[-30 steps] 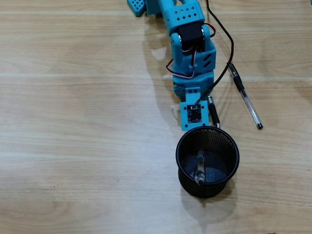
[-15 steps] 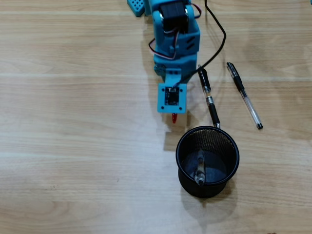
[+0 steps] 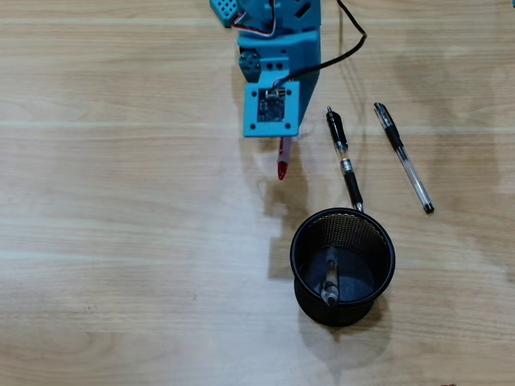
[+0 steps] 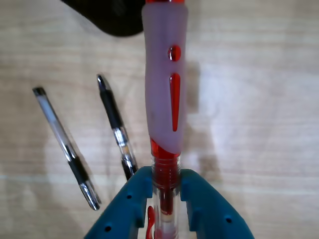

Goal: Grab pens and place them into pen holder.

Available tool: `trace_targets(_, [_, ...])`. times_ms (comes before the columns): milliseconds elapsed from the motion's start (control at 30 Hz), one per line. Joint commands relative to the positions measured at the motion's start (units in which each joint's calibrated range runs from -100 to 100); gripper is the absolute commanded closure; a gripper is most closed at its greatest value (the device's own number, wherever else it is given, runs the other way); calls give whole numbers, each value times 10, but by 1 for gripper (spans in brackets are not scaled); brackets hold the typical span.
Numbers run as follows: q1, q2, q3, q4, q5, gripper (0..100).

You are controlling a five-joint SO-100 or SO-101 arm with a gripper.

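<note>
My blue gripper [image 4: 165, 180] is shut on the clear barrel of the red pen [image 4: 165, 104], which sticks out ahead of the jaws. In the overhead view the red pen's tip [image 3: 282, 163] pokes out from under the arm [image 3: 278, 76], above and left of the black mesh pen holder [image 3: 343, 265]. One pen [image 3: 330, 281] leans inside the holder. Two black-and-clear pens lie on the table: one [image 3: 344, 161] ends right at the holder's rim, the other [image 3: 402, 157] is farther right. Both show left of the red pen in the wrist view [image 4: 116, 127] [image 4: 65, 147].
A black cable [image 3: 354, 40] runs from the arm's camera toward the top edge. The holder's dark edge [image 4: 112, 17] shows at the top of the wrist view. The wooden table [image 3: 121, 241] spreads wide to the left.
The arm has pulled back up and left, away from the holder. The red pen, hidden at first, now hangs out from under the gripper. The pens on the table lie still.
</note>
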Motion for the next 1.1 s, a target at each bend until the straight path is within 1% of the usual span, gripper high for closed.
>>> trace_targets(0, [9,-34,-65,-52,1,98])
trace_targets(200, [2,-33,-61,-234,2,98])
trace_targets(333, [-7,-19,-61,-341,25,98])
trace_targets(400, [-10,-8,-61,-393,28,98])
trace_targets(733, [-21,106,-61,-644,28,98])
trace_targets(933, [-19,186,-64,-766,30,98])
trace_targets(1067, [-15,217,-69,-824,70,98])
